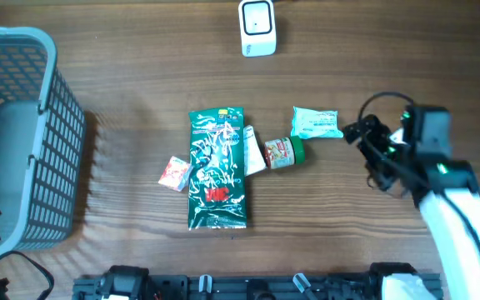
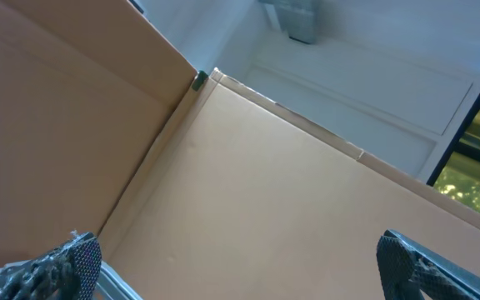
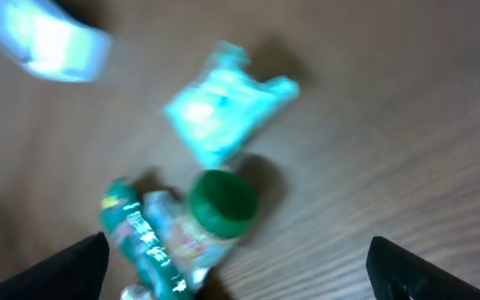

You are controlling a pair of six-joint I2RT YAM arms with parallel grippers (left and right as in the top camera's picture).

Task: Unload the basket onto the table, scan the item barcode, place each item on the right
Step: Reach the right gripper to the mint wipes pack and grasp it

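Wide open and empty like the left gripper (image 2: 244, 268), the right gripper (image 1: 367, 155), just right of the light-blue packet, needed centring over it before closing.

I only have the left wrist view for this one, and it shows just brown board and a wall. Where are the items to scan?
Observer: In the middle of the overhead view there is a green bag, with a small green-lidded jar to its right.
Operator: Is the right arm holding any of them?
Observer: No. The right gripper is open and empty, just right of a light-blue packet.
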